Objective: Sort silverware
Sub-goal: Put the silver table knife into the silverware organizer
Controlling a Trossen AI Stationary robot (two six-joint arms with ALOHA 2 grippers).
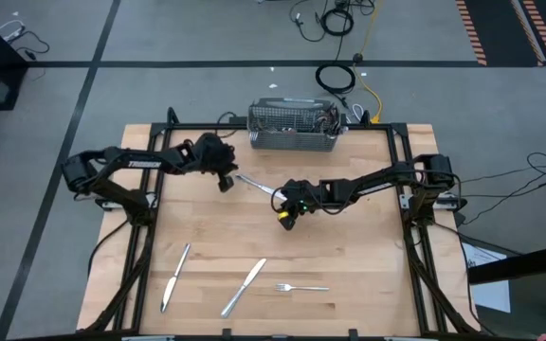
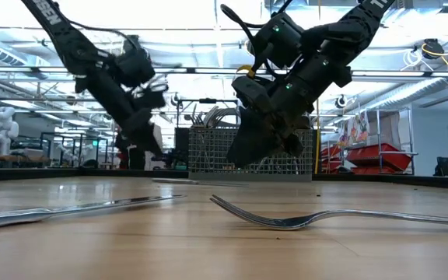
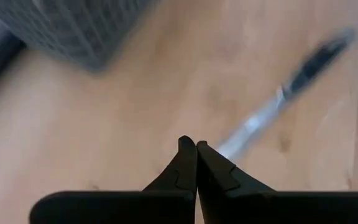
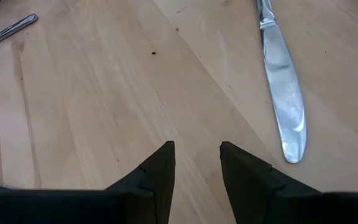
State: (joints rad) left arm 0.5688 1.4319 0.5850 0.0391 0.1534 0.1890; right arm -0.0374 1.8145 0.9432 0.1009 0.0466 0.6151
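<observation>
A slim silver piece (image 1: 259,187) lies flat on the wooden table between my two grippers; in the left wrist view it (image 3: 272,109) shows blurred, just beyond the fingertips. My left gripper (image 1: 226,182) (image 3: 196,147) is shut, holds nothing and hangs above the table at the piece's left end. My right gripper (image 1: 287,218) (image 4: 197,155) is open above bare wood near the piece's right end, with nothing between its fingers. Nearer the front edge lie two knives (image 1: 175,277) (image 1: 245,286) and a fork (image 1: 301,286) (image 2: 325,218). One knife (image 4: 281,93) lies ahead of my right fingers.
The grey wire-mesh basket (image 1: 292,126) (image 3: 73,25) stands at the table's far edge with several pieces upright in it. A dark frame (image 1: 401,189) runs around the tabletop. Bare wood lies between the grippers and the front pieces. A handle end (image 4: 8,31) shows farther off.
</observation>
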